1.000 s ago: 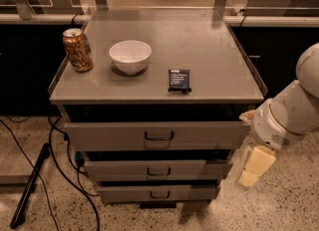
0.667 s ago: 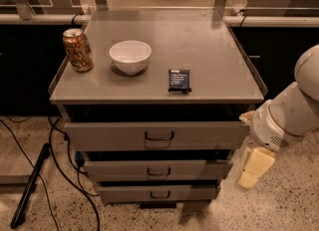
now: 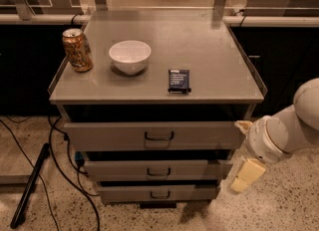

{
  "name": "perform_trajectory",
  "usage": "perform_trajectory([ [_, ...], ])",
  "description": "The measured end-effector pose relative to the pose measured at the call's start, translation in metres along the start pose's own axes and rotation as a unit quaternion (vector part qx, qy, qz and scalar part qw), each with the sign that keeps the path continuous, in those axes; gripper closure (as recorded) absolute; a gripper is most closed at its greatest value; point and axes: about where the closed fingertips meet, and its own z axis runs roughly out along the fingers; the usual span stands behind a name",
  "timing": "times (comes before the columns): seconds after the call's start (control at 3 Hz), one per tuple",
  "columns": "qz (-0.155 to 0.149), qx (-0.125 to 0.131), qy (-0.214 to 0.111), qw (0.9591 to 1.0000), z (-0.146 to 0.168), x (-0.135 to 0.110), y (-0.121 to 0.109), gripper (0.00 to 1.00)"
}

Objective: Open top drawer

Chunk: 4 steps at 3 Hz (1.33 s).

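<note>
The top drawer (image 3: 114, 135) is the widest grey front, right under the table top, with a dark loop handle (image 3: 159, 136) at its centre. It stands forward of the two smaller drawers (image 3: 119, 169) below it, with a dark gap above it. My gripper (image 3: 245, 150) is at the drawer's right end, well right of the handle. One cream finger (image 3: 243, 125) is by the drawer's upper right corner and the other (image 3: 247, 175) hangs lower, so the gripper is open and holds nothing.
On the table top (image 3: 209, 56) stand a drink can (image 3: 77, 50), a white bowl (image 3: 130, 56) and a small dark packet (image 3: 179, 80). Black cables (image 3: 57, 160) and a dark bar (image 3: 30, 185) lie on the floor at the left. Dark cabinets stand behind.
My arm and gripper have sunk slightly beside the drawer's right end. The drawers and the things on the table have not moved.
</note>
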Motion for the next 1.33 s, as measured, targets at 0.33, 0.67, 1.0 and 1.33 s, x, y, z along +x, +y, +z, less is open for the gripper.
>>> perform_trajectory([
  [0.33,-0.03,0.03,-0.026,0.9988,0.014,-0.009,-0.015,0.0],
  [0.67,-0.056,0.047,-0.035,0.9968,0.021,-0.015,-0.025,0.0],
  [1.0,-0.07,0.049,-0.024,0.996,0.032,-0.016,-0.036,0.0],
  [1.33,-0.078,0.049,-0.005,0.9957,0.046,-0.014,-0.047,0.0],
])
